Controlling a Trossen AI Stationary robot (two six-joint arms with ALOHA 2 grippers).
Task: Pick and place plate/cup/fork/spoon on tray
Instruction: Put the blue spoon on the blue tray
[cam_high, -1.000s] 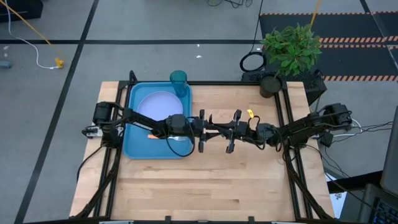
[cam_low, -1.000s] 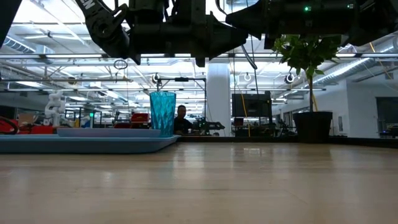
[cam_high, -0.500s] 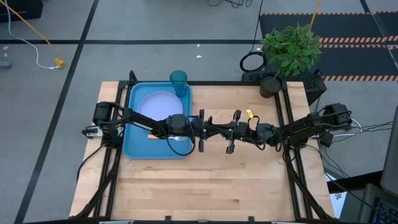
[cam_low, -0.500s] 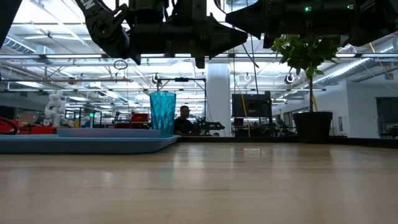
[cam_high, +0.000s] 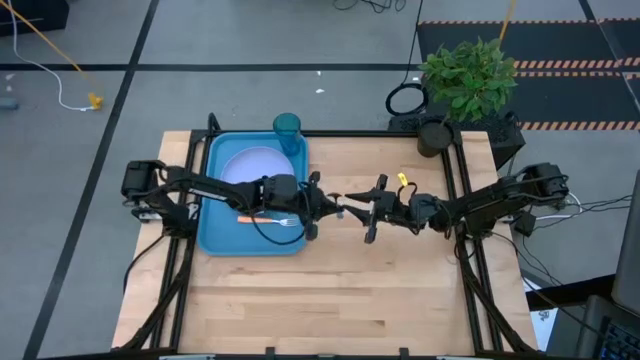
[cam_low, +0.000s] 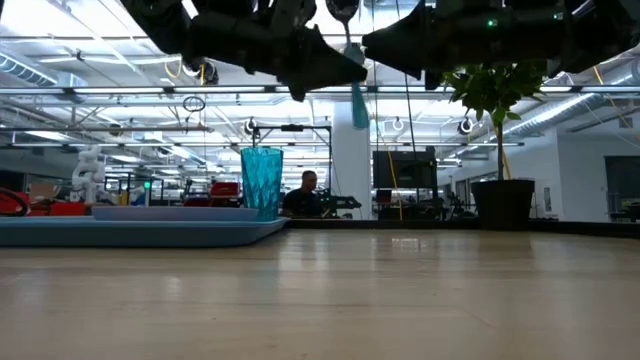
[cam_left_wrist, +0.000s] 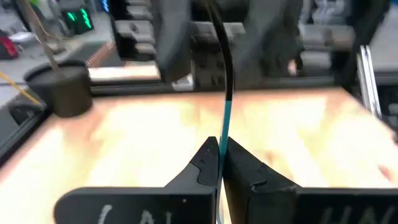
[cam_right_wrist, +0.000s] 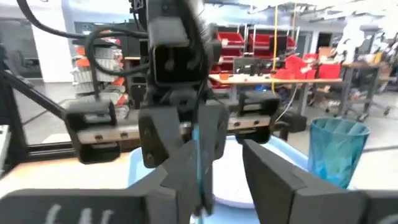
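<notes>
Blue-handled spoon (cam_low: 356, 100) is pinched in the left gripper (cam_high: 322, 203), just right of the tray (cam_high: 214, 240) — right gripper (cam_high: 352, 209) looks released. Handoff's prob done; next, right gripper closes on spoon again, left opens.

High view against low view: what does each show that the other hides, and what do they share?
Only the high view shows the fork lying on the tray beside the plate's round face. Only the low view shows the spoon, held by the left claw, hanging well above the table, and a person beyond. Both show the cup, the potted plant and the open right claw.
</notes>
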